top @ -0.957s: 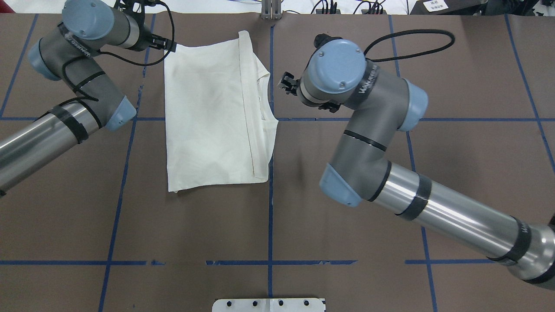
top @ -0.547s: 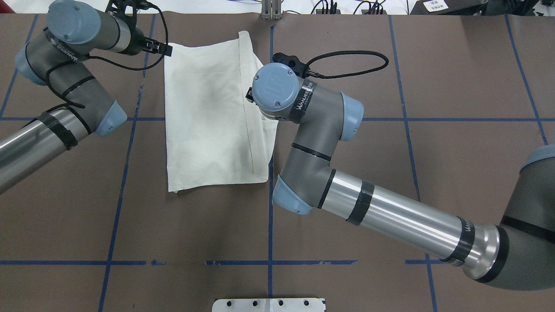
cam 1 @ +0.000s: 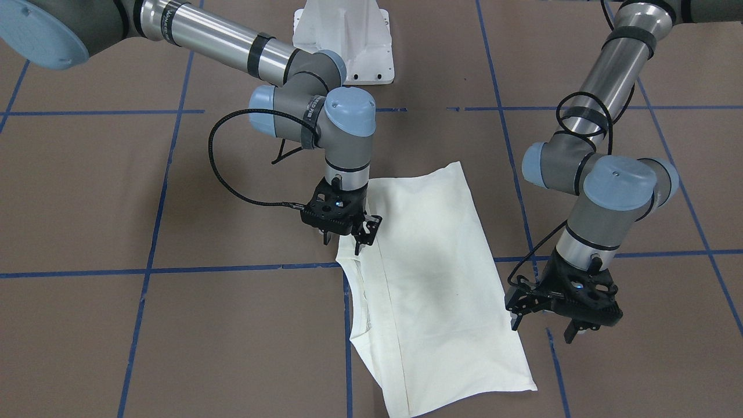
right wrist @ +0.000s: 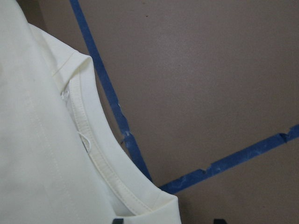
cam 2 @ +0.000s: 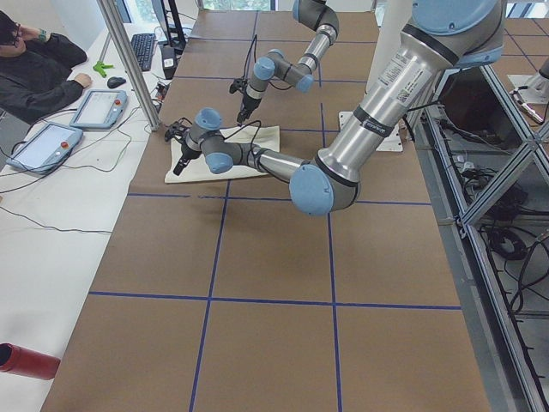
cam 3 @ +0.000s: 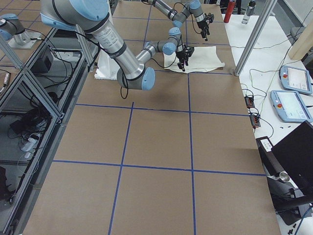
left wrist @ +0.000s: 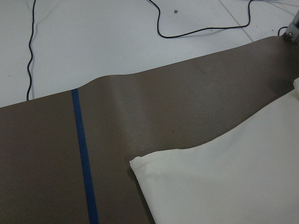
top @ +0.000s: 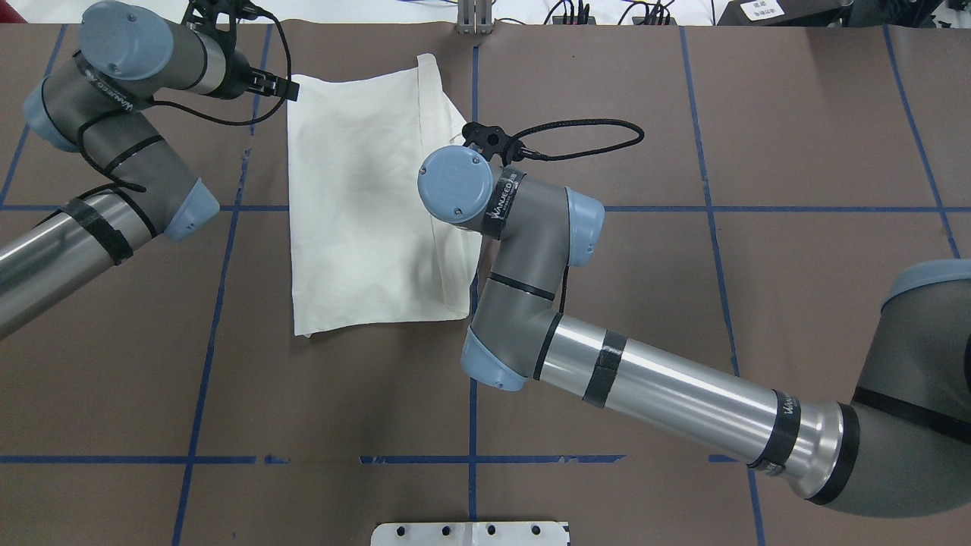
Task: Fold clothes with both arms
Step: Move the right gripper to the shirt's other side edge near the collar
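so the shirt (top: 364, 205) is lying flat on the brown desk (top: 683, 303), folded into a rough rectangle, plain cream side up; in the overhead view it sits toward 12 o'clock, mostly on the 9 o'clock side of the centre line of blue tape (top: 472, 394); the collar (right wrist: 100, 156) pokes out along its 3 o'clock edge

right pincer (cam 1: 342, 241) is down at that collar edge, jaws apart and gripping nothing; from its wrist camera one fingertip looks to be over the cloth and the other over bare desk; can't tell if it actually touches the fabric; in the overhead view the right arm (top: 667, 387) hides it

left pincer (cam 1: 543, 328) hovers just off the shirt's 11 o'clock corner (overhead), also spread open and empty, over bare desk beside the cloth; its wrist camera shows that corner (left wrist: 138, 163) lying flat near a tape line

white base plate (top: 470, 533) sits at the desk's 6 o'clock edge
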You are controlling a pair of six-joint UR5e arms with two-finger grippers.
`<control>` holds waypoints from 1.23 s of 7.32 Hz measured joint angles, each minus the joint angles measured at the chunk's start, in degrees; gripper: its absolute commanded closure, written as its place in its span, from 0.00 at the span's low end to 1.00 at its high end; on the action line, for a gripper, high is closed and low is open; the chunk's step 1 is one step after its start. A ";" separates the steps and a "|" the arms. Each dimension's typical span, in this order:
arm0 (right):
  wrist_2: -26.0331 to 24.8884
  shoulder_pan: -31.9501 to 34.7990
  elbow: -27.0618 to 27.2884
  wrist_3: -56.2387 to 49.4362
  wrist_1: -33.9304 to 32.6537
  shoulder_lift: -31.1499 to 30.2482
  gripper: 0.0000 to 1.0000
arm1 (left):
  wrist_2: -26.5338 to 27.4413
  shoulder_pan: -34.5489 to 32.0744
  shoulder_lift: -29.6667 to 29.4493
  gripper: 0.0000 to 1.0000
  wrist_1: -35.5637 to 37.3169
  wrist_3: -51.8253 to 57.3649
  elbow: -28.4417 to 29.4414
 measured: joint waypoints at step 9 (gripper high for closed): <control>-1.02 -1.77 -0.49 0.12 2.09 -0.71 1.00 | 0.00 0.19 1.21 0.00 -2.43 -0.18 0.00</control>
